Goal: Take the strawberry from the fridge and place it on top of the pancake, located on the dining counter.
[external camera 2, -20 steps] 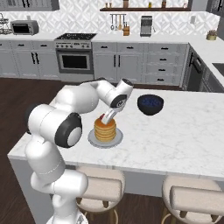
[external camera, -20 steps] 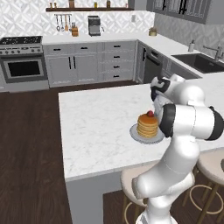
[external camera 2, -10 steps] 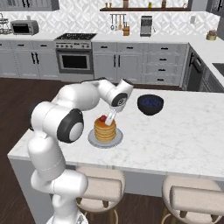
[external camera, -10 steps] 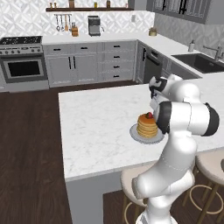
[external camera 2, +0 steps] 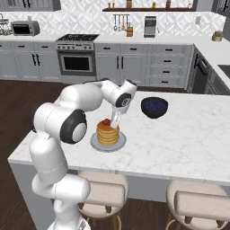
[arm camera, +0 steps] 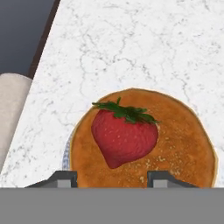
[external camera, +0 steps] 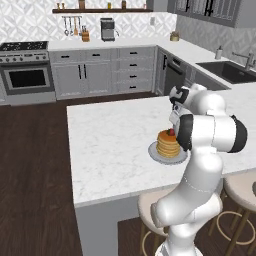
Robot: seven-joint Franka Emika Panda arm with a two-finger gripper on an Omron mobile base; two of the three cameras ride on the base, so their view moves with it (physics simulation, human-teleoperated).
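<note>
The strawberry [arm camera: 124, 135], bright red with a green leafy cap, lies on top of the golden pancake [arm camera: 183, 144] stack. The stack stands on a small grey plate [external camera 2: 95, 143] on the white marble dining counter [external camera 2: 179, 139]. My gripper [arm camera: 114, 178] hovers just over the stack, open, with both fingertips to one side of the berry and not pressing it. From the right base view the gripper [external camera 2: 115, 122] points down beside the strawberry [external camera 2: 106, 121] and the pancake [external camera 2: 108, 134]. The left base view shows the strawberry [external camera: 171, 132] on the pancake [external camera: 167, 144], close against my forearm.
A dark bowl [external camera 2: 154, 107] sits on the counter behind and to the right of the plate. Padded stools [external camera 2: 197, 202] stand along the near counter edge, and one stool [arm camera: 13, 105] shows past the edge in the hand view.
The hand has shifted only slightly by the stack. The strawberry stays on top of the pancake.
</note>
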